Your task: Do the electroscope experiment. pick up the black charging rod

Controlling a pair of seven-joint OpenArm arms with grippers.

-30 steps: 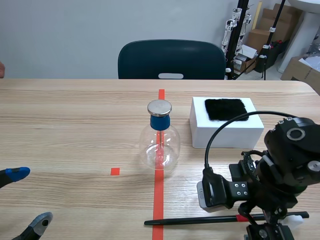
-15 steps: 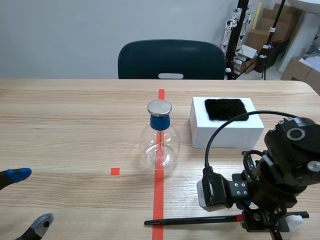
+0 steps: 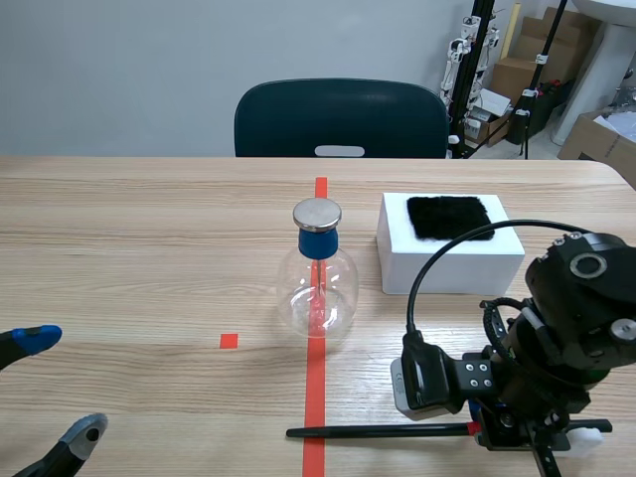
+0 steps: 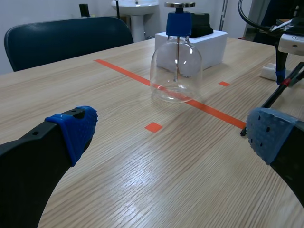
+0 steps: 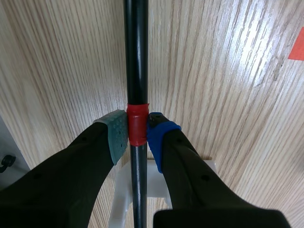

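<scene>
Right gripper (image 5: 137, 132) pinches the black rod (image 3: 378, 431) at its red band (image 5: 137, 124) — lower right of the frame, rod level along the counter (image 3: 149, 248) — likely a marked handle for lifting; left gripper (image 4: 173, 135) sits spread wide.

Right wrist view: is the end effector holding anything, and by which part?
Right end effector is shut on the black charging rod, at its red band.

The charging rod (image 5: 136, 57) is seen as black, banded in red. The electroscope flask (image 3: 317, 295) is shown clear, stoppered in blue and capped in silver. The cloth (image 3: 449, 216) is seen as black, the box (image 3: 452, 266) as white.
</scene>
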